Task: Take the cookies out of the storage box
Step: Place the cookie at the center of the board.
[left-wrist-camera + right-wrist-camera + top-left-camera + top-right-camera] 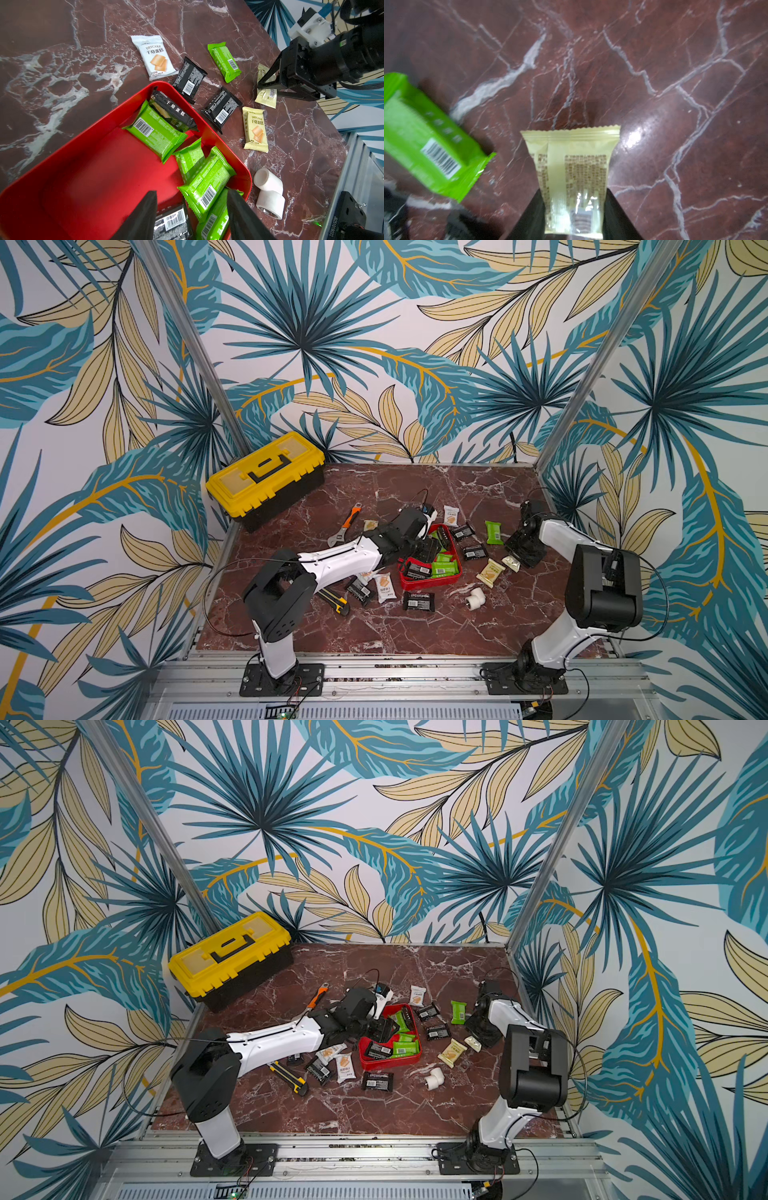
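**Stock entry: storage box, six inside**

Storage box, lower left of frame. It holds cookies: four green, two black. My left pincer, the nearer one, hangs over it with jaws apart, and one black packet lies between the fingers. My right pincer, off the box, clamps one cream packet.

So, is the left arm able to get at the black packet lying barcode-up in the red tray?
Probably yes. The left arm holds its jaws open over the black packet; green packets lie beside it, none clearly on top, and the red tray has low walls.
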`<move>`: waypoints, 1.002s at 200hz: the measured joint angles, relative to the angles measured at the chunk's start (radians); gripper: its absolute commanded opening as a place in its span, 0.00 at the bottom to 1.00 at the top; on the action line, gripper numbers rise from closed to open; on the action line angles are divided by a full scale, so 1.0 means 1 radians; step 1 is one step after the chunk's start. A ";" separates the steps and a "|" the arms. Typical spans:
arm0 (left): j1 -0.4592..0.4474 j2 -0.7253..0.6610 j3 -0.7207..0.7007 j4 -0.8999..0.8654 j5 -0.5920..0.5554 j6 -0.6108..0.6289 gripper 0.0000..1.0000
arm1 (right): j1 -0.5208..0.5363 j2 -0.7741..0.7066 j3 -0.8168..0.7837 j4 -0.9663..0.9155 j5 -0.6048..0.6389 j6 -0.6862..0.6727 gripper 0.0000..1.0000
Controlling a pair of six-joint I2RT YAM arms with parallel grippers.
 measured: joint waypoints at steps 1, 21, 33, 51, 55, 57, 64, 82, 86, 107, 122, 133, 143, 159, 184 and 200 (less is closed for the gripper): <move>0.000 0.003 0.003 -0.003 0.000 0.000 0.59 | 0.000 0.001 0.000 0.001 0.000 0.000 0.46; -0.005 0.040 0.048 -0.055 0.001 -0.006 0.60 | -0.006 0.014 -0.002 0.012 0.000 0.002 0.52; -0.005 0.062 0.076 -0.091 -0.002 -0.016 0.61 | -0.006 0.012 -0.002 0.017 0.000 0.002 0.56; -0.005 0.093 0.119 -0.154 -0.017 -0.043 0.62 | -0.006 0.003 -0.002 0.018 -0.002 0.003 0.62; -0.005 0.099 0.130 -0.168 -0.020 -0.053 0.62 | -0.006 0.000 -0.002 0.018 -0.003 -0.001 0.63; -0.005 0.102 0.136 -0.176 -0.023 -0.056 0.63 | -0.006 -0.005 -0.002 0.018 -0.004 0.001 0.63; -0.005 0.112 0.156 -0.202 -0.034 -0.074 0.63 | -0.006 -0.017 -0.002 0.017 -0.007 0.001 0.64; -0.006 0.134 0.202 -0.255 -0.061 -0.124 0.63 | -0.006 -0.067 -0.002 0.016 -0.023 0.000 0.65; -0.006 0.137 0.209 -0.263 -0.064 -0.135 0.63 | -0.006 -0.081 -0.002 0.016 -0.026 0.001 0.65; -0.005 0.161 0.256 -0.312 -0.092 -0.209 0.65 | -0.006 -0.151 -0.002 0.015 -0.049 0.003 0.65; -0.005 0.197 0.309 -0.346 -0.103 -0.270 0.66 | -0.006 -0.196 -0.002 0.013 -0.064 0.004 0.65; -0.004 0.229 0.350 -0.368 -0.108 -0.310 0.66 | -0.006 -0.222 -0.002 0.011 -0.072 0.006 0.65; -0.004 0.253 0.370 -0.378 -0.112 -0.345 0.66 | -0.006 -0.244 -0.002 0.008 -0.081 0.007 0.65; -0.004 0.285 0.390 -0.401 -0.117 -0.394 0.66 | -0.006 -0.270 -0.002 0.004 -0.094 0.011 0.64; -0.004 0.338 0.431 -0.442 -0.131 -0.455 0.64 | -0.006 -0.302 -0.008 -0.004 -0.109 0.011 0.64; -0.004 0.369 0.465 -0.467 -0.144 -0.480 0.64 | -0.006 -0.319 -0.019 -0.011 -0.117 0.011 0.64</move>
